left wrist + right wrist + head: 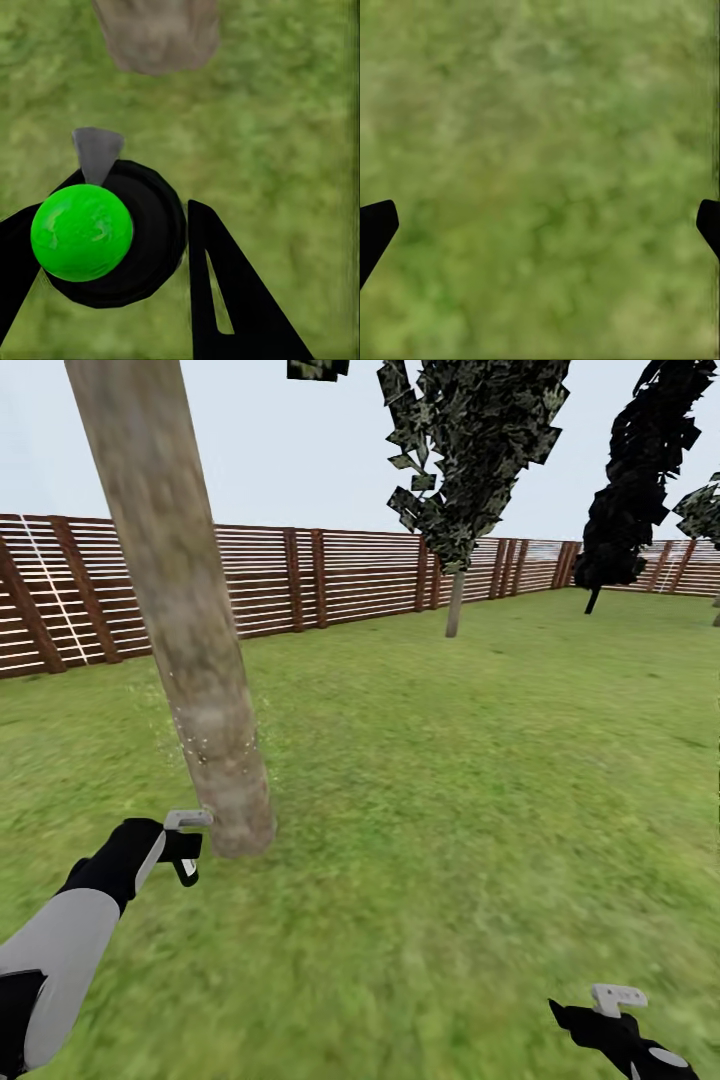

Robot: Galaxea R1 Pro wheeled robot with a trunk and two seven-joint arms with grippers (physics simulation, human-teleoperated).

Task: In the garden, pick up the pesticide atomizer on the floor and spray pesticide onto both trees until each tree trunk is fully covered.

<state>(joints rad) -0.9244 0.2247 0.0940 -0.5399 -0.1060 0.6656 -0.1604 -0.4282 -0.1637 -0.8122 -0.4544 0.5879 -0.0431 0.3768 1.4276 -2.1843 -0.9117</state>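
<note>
A thick, leaning grey-brown tree trunk (180,610) rises from the grass at the left; its base (157,34) also shows in the left wrist view. Fine white specks of pesticide (195,745) dot the lower trunk and the air beside it. My left gripper (185,848) hangs just left of the trunk's base, shut on the pesticide atomizer (112,232), a dark round body with a bright green spot and a grey nozzle pointing at the trunk. My right gripper (618,1000) is low at the right, open over bare grass (540,229).
A brown slatted fence (350,575) rings the lawn at the back. A thin-trunked dark-leaved tree (455,600) stands by the fence, and another dark tree (625,510) stands farther right. Open grass spreads to the right of the trunk.
</note>
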